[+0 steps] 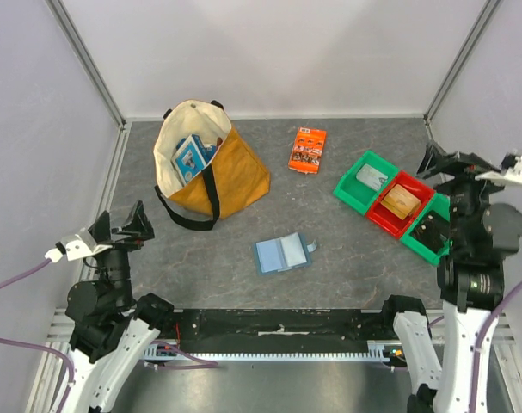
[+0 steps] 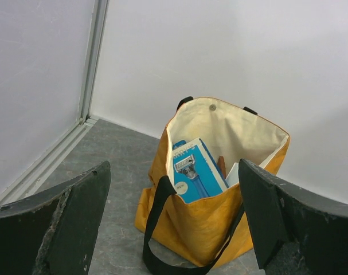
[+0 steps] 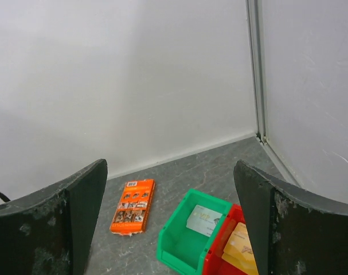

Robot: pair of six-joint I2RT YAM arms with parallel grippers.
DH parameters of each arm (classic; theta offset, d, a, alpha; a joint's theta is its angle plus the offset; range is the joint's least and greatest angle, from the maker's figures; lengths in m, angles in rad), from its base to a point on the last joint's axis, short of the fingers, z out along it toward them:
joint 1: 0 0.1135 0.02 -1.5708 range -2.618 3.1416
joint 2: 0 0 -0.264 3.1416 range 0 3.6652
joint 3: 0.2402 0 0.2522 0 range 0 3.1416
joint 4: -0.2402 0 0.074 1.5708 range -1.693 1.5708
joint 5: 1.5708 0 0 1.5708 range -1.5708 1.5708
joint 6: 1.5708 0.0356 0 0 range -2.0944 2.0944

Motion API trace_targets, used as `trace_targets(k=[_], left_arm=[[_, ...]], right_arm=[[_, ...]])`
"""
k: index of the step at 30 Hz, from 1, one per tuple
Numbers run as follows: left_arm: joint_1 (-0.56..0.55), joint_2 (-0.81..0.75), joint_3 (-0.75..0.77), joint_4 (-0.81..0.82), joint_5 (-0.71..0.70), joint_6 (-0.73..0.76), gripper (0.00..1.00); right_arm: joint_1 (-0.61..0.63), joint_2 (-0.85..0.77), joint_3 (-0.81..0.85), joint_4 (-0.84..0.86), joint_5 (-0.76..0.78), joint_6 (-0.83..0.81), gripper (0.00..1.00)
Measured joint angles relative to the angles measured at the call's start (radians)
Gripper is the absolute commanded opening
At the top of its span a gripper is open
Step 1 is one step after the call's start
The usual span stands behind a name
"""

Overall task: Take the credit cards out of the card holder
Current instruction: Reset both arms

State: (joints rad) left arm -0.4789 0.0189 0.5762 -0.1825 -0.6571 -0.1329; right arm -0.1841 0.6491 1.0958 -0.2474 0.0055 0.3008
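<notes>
The light-blue card holder (image 1: 282, 253) lies open and flat in the middle of the table, its small tab pointing right, far from both grippers. A pale grey card (image 1: 371, 178) (image 3: 203, 220) rests in the far green bin (image 1: 353, 191) (image 3: 179, 240). Tan-orange cards (image 1: 401, 201) (image 3: 242, 246) lie in the red bin (image 1: 383, 217). Something dark (image 1: 429, 231) sits in the near green bin. My left gripper (image 1: 127, 225) (image 2: 174, 166) hovers open and empty at the left, facing the bag. My right gripper (image 1: 450, 163) (image 3: 169, 166) hangs open and empty above the bins.
A yellow tote bag (image 1: 211, 170) (image 2: 211, 220) with black straps stands at the back left, holding a blue razor box (image 2: 195, 169). An orange printed packet (image 1: 308, 149) (image 3: 133, 205) lies at the back centre. Grey walls close in the table on three sides.
</notes>
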Motion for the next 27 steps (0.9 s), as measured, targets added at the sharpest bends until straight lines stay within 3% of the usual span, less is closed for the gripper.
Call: trace_targets(k=[9,19,27], left_arm=[[0.001,-0.013,-0.017,0.021,0.000,0.002,0.98],[0.003,-0.013,-0.035,0.047,0.002,0.018,0.98],[0.013,-0.013,-0.055,0.066,0.003,0.029,0.98]], right_arm=[[0.237,-0.324,-0.247,0.027,0.309,-0.138,0.98],[0.317,-0.562,-0.557,0.180,0.497,-0.167,0.98],[0.340,-0.618,-0.620,0.271,0.545,-0.167,0.98]])
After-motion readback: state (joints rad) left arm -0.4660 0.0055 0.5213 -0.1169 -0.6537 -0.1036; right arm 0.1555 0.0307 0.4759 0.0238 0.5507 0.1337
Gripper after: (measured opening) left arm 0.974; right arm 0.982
